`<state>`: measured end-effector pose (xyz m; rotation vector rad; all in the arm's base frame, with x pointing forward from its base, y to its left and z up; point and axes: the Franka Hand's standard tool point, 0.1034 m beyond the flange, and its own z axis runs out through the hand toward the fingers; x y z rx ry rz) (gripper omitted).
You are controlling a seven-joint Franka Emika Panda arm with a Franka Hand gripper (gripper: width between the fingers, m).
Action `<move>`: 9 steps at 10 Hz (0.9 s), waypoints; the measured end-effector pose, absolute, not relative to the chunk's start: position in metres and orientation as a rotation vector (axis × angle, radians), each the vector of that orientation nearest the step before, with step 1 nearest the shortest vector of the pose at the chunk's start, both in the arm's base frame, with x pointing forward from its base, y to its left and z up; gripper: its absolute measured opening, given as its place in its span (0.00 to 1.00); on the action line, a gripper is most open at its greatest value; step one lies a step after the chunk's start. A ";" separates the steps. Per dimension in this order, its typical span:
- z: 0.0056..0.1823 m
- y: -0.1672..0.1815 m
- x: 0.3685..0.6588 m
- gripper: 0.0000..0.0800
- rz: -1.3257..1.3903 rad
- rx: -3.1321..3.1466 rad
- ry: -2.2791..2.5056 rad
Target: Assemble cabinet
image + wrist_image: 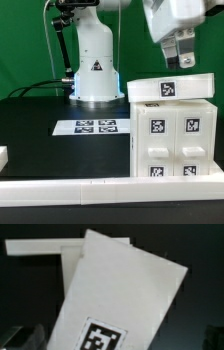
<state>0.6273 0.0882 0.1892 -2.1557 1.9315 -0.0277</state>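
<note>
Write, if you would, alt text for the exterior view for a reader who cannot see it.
A white cabinet with marker tags on its front stands on a black table at the exterior view's right, the gripper hanging above its top. The marker board lies flat on the table, in front of the arm's white base.
</note>
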 end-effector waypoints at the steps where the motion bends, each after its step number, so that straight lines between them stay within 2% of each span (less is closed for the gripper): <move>1: 0.189 0.088 0.627 1.00 -0.047 -2.254 1.819; 6: 0.189 0.085 0.628 1.00 -0.111 -2.559 1.376; 9: 0.190 0.088 0.628 1.00 -0.186 -2.811 0.850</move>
